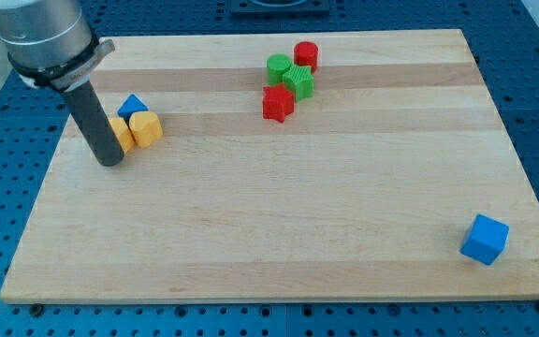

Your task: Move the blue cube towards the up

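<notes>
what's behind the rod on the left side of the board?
A yellow block sits partly hidden behind the rod, just right of my tip; its shape can't be made out. Touching it on the right is a second yellow block, with a small blue block above them.

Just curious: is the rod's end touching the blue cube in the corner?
Apart. The camera view shows my tip far across the board from the blue cube.

The table (279, 234) is seen to be of pale wood, smooth and matt, with faint grain bands. The blue cube (485, 239) appears matt and smooth. The rod (96, 126) looks dark and matt.
</notes>
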Robot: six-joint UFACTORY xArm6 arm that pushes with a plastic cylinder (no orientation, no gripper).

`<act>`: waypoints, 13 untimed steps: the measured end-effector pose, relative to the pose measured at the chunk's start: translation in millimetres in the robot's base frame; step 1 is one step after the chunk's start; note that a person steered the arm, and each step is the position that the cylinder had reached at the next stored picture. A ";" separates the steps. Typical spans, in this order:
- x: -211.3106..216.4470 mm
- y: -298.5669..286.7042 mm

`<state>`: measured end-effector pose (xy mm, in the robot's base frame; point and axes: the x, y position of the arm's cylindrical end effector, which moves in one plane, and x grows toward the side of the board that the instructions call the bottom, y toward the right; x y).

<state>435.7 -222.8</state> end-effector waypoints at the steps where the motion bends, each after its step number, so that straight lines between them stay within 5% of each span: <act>1: -30.9 -4.2; 3: 19.4 27.1; 8: 181.2 415.8; 10: 173.8 463.0; 13: 154.7 432.6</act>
<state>590.4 209.8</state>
